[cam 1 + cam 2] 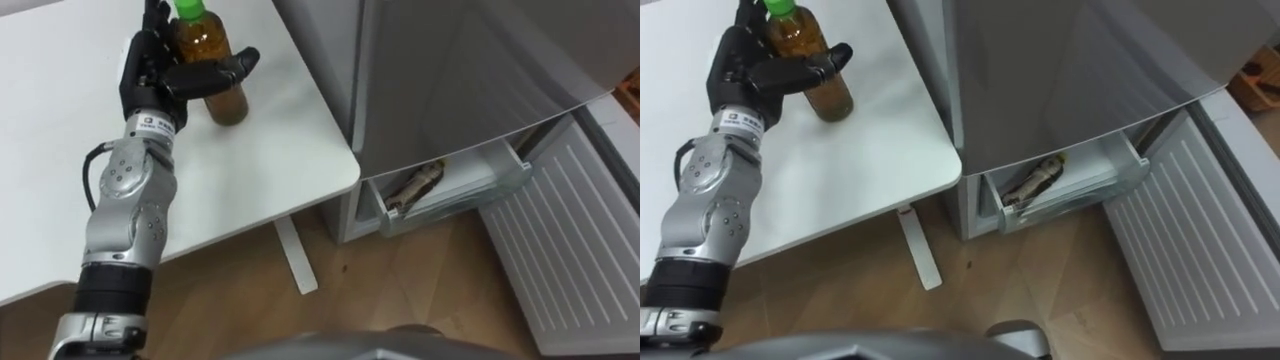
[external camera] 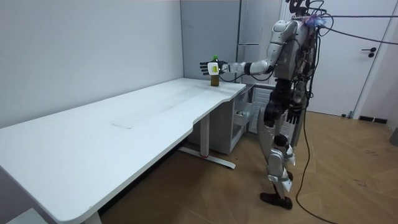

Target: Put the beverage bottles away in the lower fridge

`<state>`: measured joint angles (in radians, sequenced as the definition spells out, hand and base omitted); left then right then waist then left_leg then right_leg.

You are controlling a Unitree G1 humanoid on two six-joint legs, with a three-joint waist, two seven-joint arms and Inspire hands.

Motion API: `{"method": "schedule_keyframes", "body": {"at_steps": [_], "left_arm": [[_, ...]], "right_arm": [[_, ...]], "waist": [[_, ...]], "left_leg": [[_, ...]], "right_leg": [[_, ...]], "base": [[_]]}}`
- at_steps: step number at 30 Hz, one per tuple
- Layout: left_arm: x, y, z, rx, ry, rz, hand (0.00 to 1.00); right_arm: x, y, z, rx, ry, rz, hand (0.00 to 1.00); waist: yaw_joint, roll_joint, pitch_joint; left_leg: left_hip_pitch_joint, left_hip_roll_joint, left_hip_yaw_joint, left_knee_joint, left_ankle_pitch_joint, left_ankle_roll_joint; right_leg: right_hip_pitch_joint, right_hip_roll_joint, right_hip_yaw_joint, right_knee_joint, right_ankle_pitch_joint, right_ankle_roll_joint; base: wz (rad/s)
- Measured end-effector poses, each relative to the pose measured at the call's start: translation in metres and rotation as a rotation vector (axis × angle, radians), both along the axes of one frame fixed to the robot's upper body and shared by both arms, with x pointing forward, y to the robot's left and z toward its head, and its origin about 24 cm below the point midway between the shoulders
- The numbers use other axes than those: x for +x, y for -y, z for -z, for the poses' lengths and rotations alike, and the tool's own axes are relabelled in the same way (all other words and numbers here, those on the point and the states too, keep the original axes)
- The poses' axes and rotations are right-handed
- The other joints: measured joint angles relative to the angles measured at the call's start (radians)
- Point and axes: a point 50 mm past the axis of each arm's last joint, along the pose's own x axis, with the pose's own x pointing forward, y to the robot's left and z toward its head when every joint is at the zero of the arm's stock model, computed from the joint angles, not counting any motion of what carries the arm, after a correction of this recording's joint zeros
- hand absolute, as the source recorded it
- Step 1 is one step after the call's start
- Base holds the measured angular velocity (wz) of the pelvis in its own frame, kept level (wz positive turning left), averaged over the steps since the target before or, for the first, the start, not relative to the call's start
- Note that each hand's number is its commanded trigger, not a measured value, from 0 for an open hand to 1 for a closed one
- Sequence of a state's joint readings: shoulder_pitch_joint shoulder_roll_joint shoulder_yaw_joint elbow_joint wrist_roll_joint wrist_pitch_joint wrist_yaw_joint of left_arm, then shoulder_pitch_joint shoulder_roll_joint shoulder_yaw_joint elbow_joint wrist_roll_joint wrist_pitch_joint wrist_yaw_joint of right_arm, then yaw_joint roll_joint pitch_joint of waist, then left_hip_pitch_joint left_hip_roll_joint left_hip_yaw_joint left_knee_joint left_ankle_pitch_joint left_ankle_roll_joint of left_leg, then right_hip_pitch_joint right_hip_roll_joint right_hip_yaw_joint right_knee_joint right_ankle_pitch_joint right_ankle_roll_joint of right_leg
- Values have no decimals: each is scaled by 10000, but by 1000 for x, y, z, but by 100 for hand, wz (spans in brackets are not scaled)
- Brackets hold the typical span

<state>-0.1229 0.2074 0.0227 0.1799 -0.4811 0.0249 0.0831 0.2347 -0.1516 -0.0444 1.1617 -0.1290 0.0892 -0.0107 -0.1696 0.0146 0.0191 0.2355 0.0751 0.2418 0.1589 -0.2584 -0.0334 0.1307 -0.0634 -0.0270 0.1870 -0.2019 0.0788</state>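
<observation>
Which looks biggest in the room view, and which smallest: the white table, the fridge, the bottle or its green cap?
1. white table, though it is nearest the camera, which enlarges it.
2. fridge, partly hidden by the robot.
3. bottle.
4. green cap.

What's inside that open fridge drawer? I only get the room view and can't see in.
Observer: In the eye views, what looks like a brownish bottle lies on its side in the drawer.
Operator: Is the robot holding the other one?
Observer: Its left hand is against the green-capped bottle, thumb across the front, fingers straight; that bottle stands on the table.
</observation>
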Motion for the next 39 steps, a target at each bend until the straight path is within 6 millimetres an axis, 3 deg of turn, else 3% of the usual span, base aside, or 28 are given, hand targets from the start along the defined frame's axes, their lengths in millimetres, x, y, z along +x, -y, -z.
{"method": "schedule_keyframes", "body": {"at_steps": [8,12,13,14,19,20,21,22,23,24,25,27,29,32,37,39], "left_arm": [[6,-13,1,319,-355,-606,0],[5,-17,8,373,-691,-716,1],[4,-17,9,368,-775,-730,64],[4,-18,11,380,-847,-750,100],[4,-19,11,414,-905,-782,100],[4,-19,11,442,-912,-812,100],[4,-23,11,502,-949,-943,100],[3,-29,10,570,-948,-1116,100],[4,-39,6,706,-840,-1451,100],[9,-39,5,741,-935,-1512,100],[11,-38,3,697,-947,-1457,100],[18,-33,-3,724,-858,-1163,100],[18,-32,-1,748,-1000,-1163,100],[18,-31,1,747,-1179,-1119,100],[18,-31,3,613,-1333,-1065,100],[18,-30,4,504,-1319,-930,100]], "right_arm": [[0,3,-1,-147,-8,-141,0],[-2,3,-1,-225,-34,-129,0],[-3,3,-1,-234,-60,-120,0],[-4,4,-2,-256,-34,-132,0],[-1,4,-2,-280,46,-157,0],[1,4,-2,-274,97,-175,0],[3,3,-2,-259,156,-183,0],[6,1,-1,-206,244,-212,0],[16,-4,-1,-110,502,-297,0],[15,-2,-1,-262,464,-203,0],[12,-2,-1,-321,367,-150,0],[9,-3,0,-319,140,-138,0],[8,-4,0,-240,75,-146,0],[8,-3,0,-255,83,-131,0],[5,-4,0,-166,-4,-161,0],[5,-4,0,-108,-12,-162,0]], "waist": [[-168,85,-66],[-208,243,-132],[-200,233,-133],[-221,259,-159],[-203,256,-137],[-209,265,-101],[-201,404,60],[-200,515,-1],[-238,245,48],[-567,182,46],[-595,148,51],[-619,74,78],[-612,55,38],[-430,23,-5],[-434,111,-43],[-452,202,-109]], "left_leg": [[14,28,27,1,0,0],[175,48,-5,1,0,0],[194,52,4,2,0,1],[207,51,12,4,0,1],[233,120,-21,3,1,0],[318,201,-157,-11,10,2],[406,560,-813,-150,-8,-38],[347,709,-909,-122,-36,-71],[121,749,-772,157,-161,-301],[-2,838,-666,226,-197,-515],[-18,878,-488,149,-176,-576],[-373,969,-50,-262,-90,-609],[-313,833,186,-240,-79,-587],[-336,675,245,-212,-51,-538],[-375,552,247,-94,2,-449],[-408,513,247,-52,39,-391]], "right_leg": [[-41,34,41,15,16,-25],[-41,75,208,206,18,-29],[-32,82,221,223,18,-29],[-21,84,258,230,18,-30],[-342,160,212,777,16,-35],[-732,239,112,1446,-36,-194],[-1461,840,245,1869,-448,-772],[-1743,1267,395,1339,-306,-1129],[-1989,1534,460,417,1059,-1250],[-1918,1499,272,504,1173,-1262],[-1893,1492,356,506,1174,-1263],[-1861,1490,583,468,1162,-1244],[-1857,1487,505,467,1154,-1201],[-1809,1411,427,292,1210,-1095],[-1732,1280,408,301,1161,-1010],[-1728,1231,396,350,1138,-984]], "base": [[-3],[-9],[-8],[0],[-7],[-30],[-43],[-58],[-10],[14],[45],[15],[-6],[-9],[8],[13]]}}
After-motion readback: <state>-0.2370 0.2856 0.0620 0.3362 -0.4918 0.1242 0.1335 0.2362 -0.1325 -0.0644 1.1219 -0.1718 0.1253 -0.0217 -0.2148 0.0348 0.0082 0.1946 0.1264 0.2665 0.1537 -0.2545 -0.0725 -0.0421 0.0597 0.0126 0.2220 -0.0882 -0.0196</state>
